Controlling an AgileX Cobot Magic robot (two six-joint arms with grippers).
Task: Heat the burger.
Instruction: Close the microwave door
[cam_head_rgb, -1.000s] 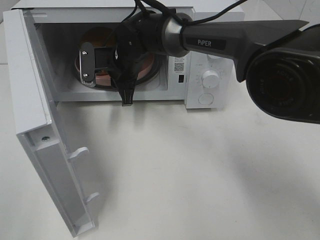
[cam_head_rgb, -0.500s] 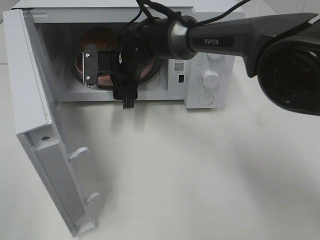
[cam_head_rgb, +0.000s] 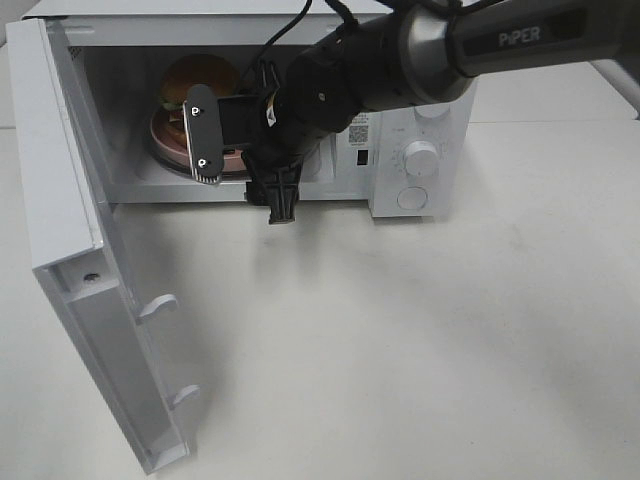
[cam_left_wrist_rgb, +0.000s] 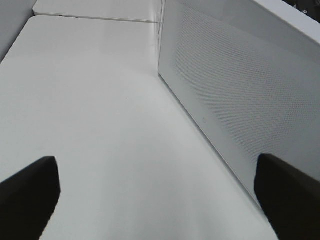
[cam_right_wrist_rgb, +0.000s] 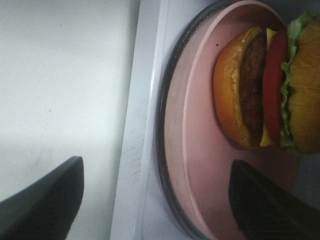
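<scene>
The burger (cam_head_rgb: 196, 80) stands on a round pink plate (cam_head_rgb: 168, 135) on the glass turntable inside the open white microwave (cam_head_rgb: 420, 90). In the right wrist view the burger (cam_right_wrist_rgb: 270, 90) shows its golden bun, lettuce, tomato, cheese and patty, sitting on the plate (cam_right_wrist_rgb: 200, 145). My right gripper (cam_head_rgb: 242, 168) is open and empty at the microwave's mouth, just in front of the plate and not touching it; it also shows in the right wrist view (cam_right_wrist_rgb: 155, 205). My left gripper (cam_left_wrist_rgb: 157, 200) is open and empty beside the microwave's perforated outer wall (cam_left_wrist_rgb: 225, 85); it is out of the exterior view.
The microwave door (cam_head_rgb: 90, 300) stands swung open at the left, reaching toward the table's front. Two knobs (cam_head_rgb: 422, 158) sit on the control panel at the right. The white table (cam_head_rgb: 400, 340) spreads in front of the microwave.
My right gripper has drawn back out of the microwave cavity to its front opening, and the arm has risen. The burger and plate stay inside, now more in view.
</scene>
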